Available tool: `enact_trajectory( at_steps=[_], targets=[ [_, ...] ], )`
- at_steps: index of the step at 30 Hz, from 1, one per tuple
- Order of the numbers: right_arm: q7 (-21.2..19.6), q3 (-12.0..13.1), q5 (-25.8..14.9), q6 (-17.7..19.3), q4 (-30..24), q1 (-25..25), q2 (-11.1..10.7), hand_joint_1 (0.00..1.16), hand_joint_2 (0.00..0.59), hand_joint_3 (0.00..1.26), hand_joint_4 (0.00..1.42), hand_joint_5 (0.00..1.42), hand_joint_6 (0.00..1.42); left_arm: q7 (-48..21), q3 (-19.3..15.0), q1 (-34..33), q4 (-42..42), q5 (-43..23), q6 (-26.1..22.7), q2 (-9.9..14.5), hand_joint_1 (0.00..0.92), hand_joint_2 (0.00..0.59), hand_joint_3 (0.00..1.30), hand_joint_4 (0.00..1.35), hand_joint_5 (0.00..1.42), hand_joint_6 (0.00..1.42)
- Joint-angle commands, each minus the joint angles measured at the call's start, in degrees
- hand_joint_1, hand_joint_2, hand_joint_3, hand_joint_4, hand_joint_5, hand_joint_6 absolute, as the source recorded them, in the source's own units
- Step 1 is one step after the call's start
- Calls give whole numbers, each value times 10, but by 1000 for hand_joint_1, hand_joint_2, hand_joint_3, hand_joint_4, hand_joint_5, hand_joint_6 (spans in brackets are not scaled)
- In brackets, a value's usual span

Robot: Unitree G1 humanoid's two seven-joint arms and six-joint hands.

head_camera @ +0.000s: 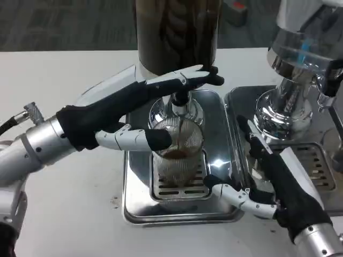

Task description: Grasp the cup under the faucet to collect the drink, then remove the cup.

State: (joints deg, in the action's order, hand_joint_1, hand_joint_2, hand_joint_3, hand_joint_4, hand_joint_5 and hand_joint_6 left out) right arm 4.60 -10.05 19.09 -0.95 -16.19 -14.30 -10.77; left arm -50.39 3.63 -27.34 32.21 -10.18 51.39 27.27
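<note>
A ribbed clear cup (177,155) stands on the slotted grate (179,188) of a steel drip tray (136,182), right under the faucet (180,101). Brown drink sits in the cup and a thin brown stream falls into it. My left hand (128,110) reaches in from the left: its long fingers (182,80) lie across the top of the faucet, and its thumb (136,140) is above the cup's left rim. My right hand (278,187) is open at the tray's right edge, its thumb (230,193) pointing at the cup's base, a short gap away.
The dark drink tank (177,32) rises behind the faucet. A second chrome dispenser (292,101) and its own drip tray (319,160) stand close on the right, just behind my right hand. White tabletop (64,214) lies to the left and front.
</note>
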Motion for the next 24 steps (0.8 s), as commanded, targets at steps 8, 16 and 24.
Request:
enact_trajectory(
  at_steps=[8,16,24],
  targets=[
    [10,-8,1,-24,6,32,0,699,195,0,0,0,48,-11,15,-5,4,13,11,11,0,79,175,70,93,142],
    [16,-13,-8,-26,30,57,3,702,206,0,0,0,48,-9,15,-4,4,13,11,13,0,83,181,71,93,147],
    [20,-16,-15,-24,45,71,4,692,211,0,0,0,48,-7,14,-1,2,12,12,15,0,84,182,74,93,148]
  ],
)
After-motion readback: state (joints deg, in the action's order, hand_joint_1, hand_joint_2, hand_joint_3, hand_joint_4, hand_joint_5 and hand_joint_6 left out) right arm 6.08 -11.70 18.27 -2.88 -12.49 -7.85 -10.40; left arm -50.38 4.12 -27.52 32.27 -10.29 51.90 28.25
